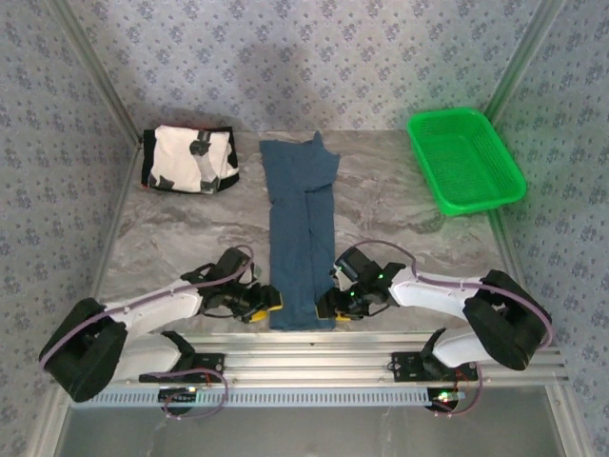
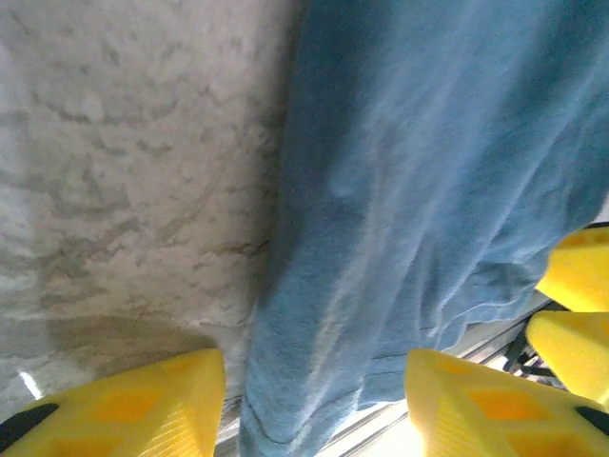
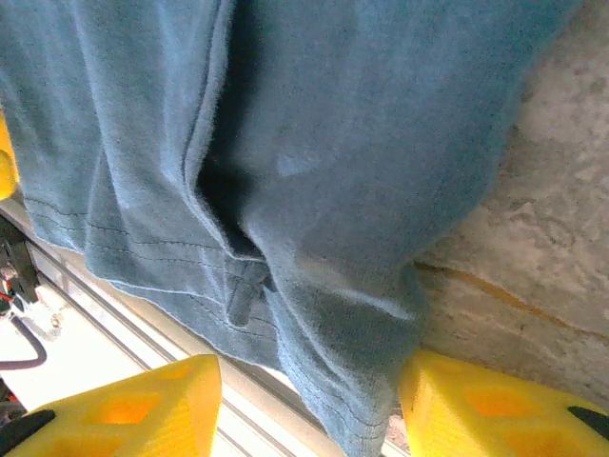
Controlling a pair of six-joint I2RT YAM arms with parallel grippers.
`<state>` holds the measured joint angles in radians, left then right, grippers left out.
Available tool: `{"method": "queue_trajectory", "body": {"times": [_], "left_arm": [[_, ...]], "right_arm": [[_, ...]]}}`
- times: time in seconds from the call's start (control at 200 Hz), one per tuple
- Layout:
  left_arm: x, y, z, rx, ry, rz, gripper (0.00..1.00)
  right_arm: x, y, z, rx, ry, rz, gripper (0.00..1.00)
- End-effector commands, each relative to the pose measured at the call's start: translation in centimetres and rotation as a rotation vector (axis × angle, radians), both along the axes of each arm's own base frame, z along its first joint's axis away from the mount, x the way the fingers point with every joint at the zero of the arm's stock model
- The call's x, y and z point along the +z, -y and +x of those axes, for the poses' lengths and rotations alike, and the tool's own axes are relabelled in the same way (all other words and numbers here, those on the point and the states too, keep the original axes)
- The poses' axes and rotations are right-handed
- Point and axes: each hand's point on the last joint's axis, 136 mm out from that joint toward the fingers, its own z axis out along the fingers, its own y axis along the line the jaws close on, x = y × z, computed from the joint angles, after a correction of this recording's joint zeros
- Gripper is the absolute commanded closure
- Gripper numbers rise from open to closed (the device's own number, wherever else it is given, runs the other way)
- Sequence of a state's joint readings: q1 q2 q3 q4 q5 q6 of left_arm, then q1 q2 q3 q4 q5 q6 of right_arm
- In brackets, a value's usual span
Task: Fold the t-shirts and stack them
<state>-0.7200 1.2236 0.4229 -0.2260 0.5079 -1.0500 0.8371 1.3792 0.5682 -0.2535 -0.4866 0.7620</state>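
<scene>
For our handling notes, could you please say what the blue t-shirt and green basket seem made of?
Blue t-shirt: soft matte knit cloth, perhaps cotton; it creases and shows stitched hems. Green basket: likely moulded plastic, bright, with mesh-like walls.

A bright green plastic basket [image 1: 442, 115] with a lattice wall sits at the upper right of the top view, on a grey marbled table [image 1: 381, 200]. Blue-grey flower-patterned walls [image 1: 314, 57] close in the back and both sides. A ribbed aluminium rail [image 1: 314, 367] runs along the table's bottom edge. The same marbled surface [image 2: 124, 190] appears at the left of the left wrist view and at the right [image 3: 561, 238] of the right wrist view.
</scene>
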Motion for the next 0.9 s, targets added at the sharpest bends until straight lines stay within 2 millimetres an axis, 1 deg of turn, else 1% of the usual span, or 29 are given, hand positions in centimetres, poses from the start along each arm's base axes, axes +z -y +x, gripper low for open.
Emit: {"method": "queue_trajectory", "body": {"times": [0.0, 0.145, 0.21, 0.305, 0.34, 0.425, 0.49, 0.51, 0.535, 0.63, 0.7, 0.765, 0.894], "left_arm": [[-0.2, 0.5, -0.3, -0.010, -0.015, 0.000, 0.52], [-0.8, 1.5, -0.6, -0.023, -0.020, 0.002, 0.60], [-1.1, 1.8, -0.6, -0.022, -0.019, 0.005, 0.66], [-1.1, 2.5, -0.2, -0.017, -0.005, -0.010, 0.71], [-0.9, 2.7, -0.1, -0.021, -0.001, -0.014, 0.74], [-0.2, 3.3, 0.1, -0.047, 0.013, -0.011, 0.86], [0.4, 3.1, -0.3, -0.054, 0.019, 0.000, 0.95], [0.5, 2.8, -0.5, -0.053, 0.019, 0.006, 0.98], [0.6, 2.4, -0.8, -0.051, 0.021, 0.018, 1.00], [1.3, 0.5, -1.9, -0.027, 0.030, 0.061, 1.00], [1.9, -0.8, -2.4, 0.005, 0.043, 0.069, 1.00], [2.7, -1.4, -2.6, 0.034, 0.063, 0.051, 1.00], [3.0, -1.9, -2.8, 0.071, 0.073, 0.028, 1.00]], "right_arm": [[-0.8, 0.3, -0.2, -0.004, -0.020, -0.015, 0.47], [-1.2, 0.3, -0.3, -0.006, -0.026, -0.027, 0.48], [-1.2, 0.3, -0.3, -0.006, -0.023, -0.024, 0.54], [-0.8, -0.2, -0.1, -0.010, -0.019, -0.007, 0.66], [-0.7, -0.4, -0.1, -0.007, -0.021, 0.000, 0.72], [-0.1, -0.7, -0.1, -0.008, -0.025, 0.014, 0.87], [0.4, -0.6, -0.2, -0.014, -0.029, 0.016, 0.96], [0.5, -0.5, -0.2, -0.017, -0.030, 0.013, 1.00], [0.8, -0.3, -0.2, -0.023, -0.030, 0.009, 1.00], [1.6, 0.2, -0.5, -0.049, -0.042, 0.006, 1.00], [2.3, 0.1, -1.0, -0.060, -0.063, 0.024, 1.00], [2.9, 0.0, -1.4, -0.063, -0.071, 0.030, 1.00], [3.9, -0.2, -1.6, -0.060, -0.078, 0.042, 1.00]]}}
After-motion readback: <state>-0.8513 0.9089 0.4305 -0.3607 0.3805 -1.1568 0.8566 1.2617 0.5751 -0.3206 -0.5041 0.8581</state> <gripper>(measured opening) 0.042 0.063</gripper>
